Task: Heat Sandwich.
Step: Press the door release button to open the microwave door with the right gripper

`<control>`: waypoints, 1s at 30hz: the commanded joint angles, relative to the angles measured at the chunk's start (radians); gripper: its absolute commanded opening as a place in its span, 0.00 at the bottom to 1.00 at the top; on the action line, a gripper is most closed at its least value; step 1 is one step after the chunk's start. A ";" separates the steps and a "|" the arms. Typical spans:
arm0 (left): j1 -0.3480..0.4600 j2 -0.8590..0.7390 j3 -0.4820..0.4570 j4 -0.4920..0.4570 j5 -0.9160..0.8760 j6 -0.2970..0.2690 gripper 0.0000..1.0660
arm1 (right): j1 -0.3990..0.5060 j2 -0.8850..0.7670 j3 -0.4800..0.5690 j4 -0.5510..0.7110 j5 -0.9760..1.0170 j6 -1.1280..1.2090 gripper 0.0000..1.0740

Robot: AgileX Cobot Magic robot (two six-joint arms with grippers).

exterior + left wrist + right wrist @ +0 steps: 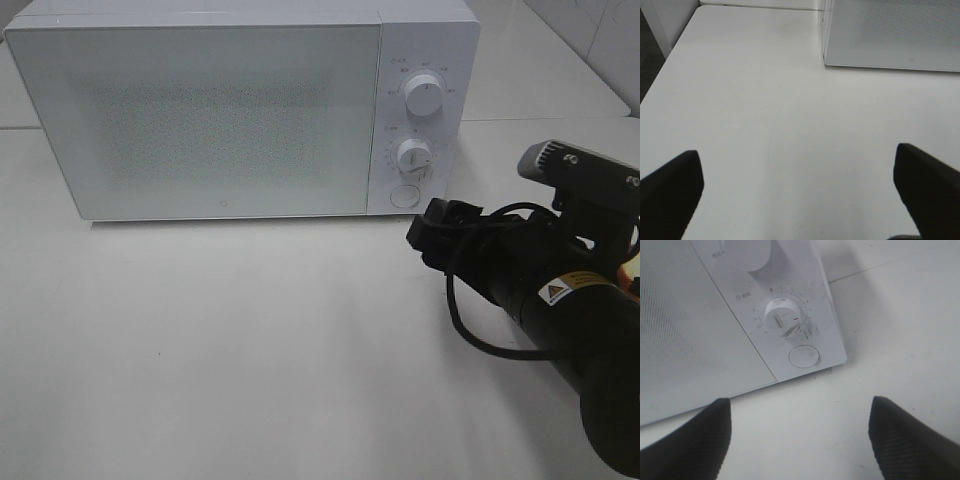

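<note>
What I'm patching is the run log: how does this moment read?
microwave door shut | right gripper open near lower dial | left gripper open over table | sandwich not in view

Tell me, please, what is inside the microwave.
The microwave is closed; its dotted door hides the inside, so no contents can be seen.

Surface finishes
We note the microwave (240, 105) smooth white plastic, door (195, 115) finely dotted; table (200, 350) before it matt white.

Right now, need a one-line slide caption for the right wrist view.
Open right gripper hovers over the white table, facing the closed microwave, its lower dial and round button.
</note>
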 commanded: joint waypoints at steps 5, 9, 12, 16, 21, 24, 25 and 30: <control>0.002 -0.016 0.002 0.000 -0.008 -0.006 0.92 | 0.005 -0.001 0.001 -0.004 -0.005 0.531 0.62; 0.002 -0.016 0.002 0.000 -0.008 -0.006 0.92 | 0.005 -0.001 0.001 -0.004 -0.005 0.743 0.56; 0.002 -0.016 0.002 0.000 -0.008 -0.006 0.92 | 0.005 -0.001 0.001 -0.004 -0.006 0.831 0.52; 0.002 -0.016 0.002 0.000 -0.008 -0.006 0.92 | 0.005 -0.001 0.001 0.001 0.000 0.989 0.38; 0.002 -0.016 0.002 0.000 -0.008 -0.006 0.92 | 0.005 -0.001 0.001 0.008 0.003 1.134 0.06; 0.002 -0.016 0.002 0.000 -0.008 -0.006 0.92 | 0.005 -0.001 0.001 0.008 0.010 1.133 0.00; 0.002 -0.016 0.002 0.000 -0.008 -0.006 0.92 | 0.005 -0.001 0.001 0.008 0.016 1.133 0.00; 0.002 -0.016 0.002 0.000 -0.008 -0.006 0.92 | -0.002 0.001 0.001 0.008 0.039 1.158 0.00</control>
